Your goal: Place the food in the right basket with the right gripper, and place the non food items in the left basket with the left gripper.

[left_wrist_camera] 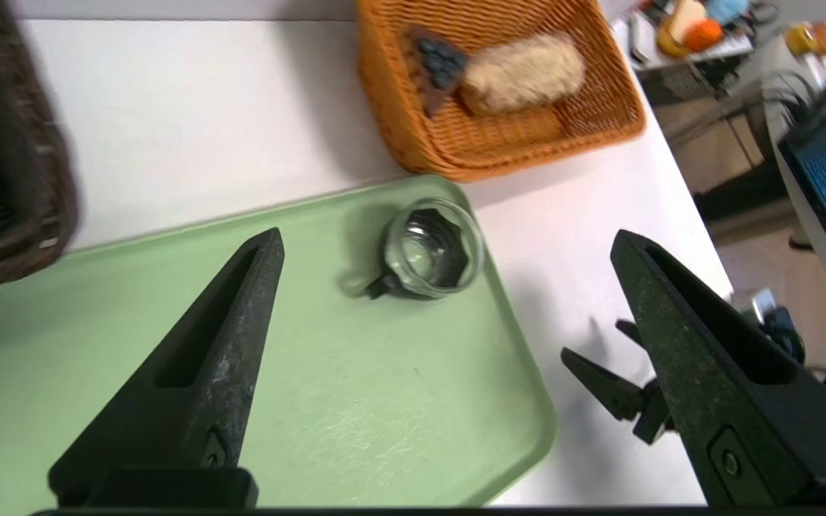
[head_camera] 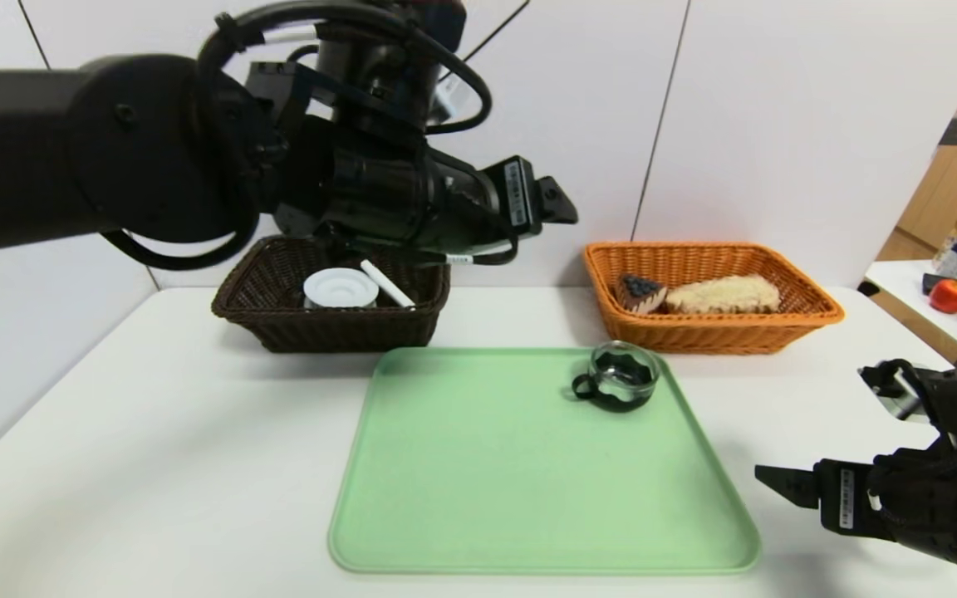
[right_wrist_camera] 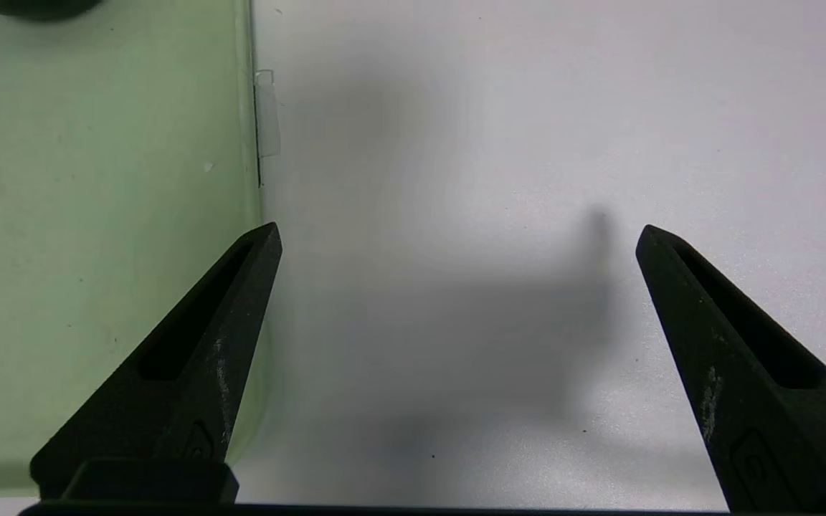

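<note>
On the far right part of the green tray [head_camera: 487,465] stands a glass cup with a black handle [head_camera: 624,375] [left_wrist_camera: 433,249]. The dark brown left basket [head_camera: 329,328] holds a white round dish [head_camera: 341,287] and a white stick [head_camera: 387,284]. In the orange right basket [head_camera: 711,332] [left_wrist_camera: 599,122] lie a blueberry cake slice [head_camera: 640,292] [left_wrist_camera: 438,64] and a bread roll [head_camera: 723,294] [left_wrist_camera: 524,72]. My left gripper [head_camera: 561,212] [left_wrist_camera: 447,236] hangs high beside the left basket, open and empty. My right gripper [head_camera: 811,423] [right_wrist_camera: 457,229] is open and empty over the table, just right of the tray.
Both baskets stand against the white back wall, behind the tray. A side table at the far right carries a red fruit [head_camera: 951,296], bottles and other clutter. The tray's right rim [right_wrist_camera: 252,143] runs close to my right gripper.
</note>
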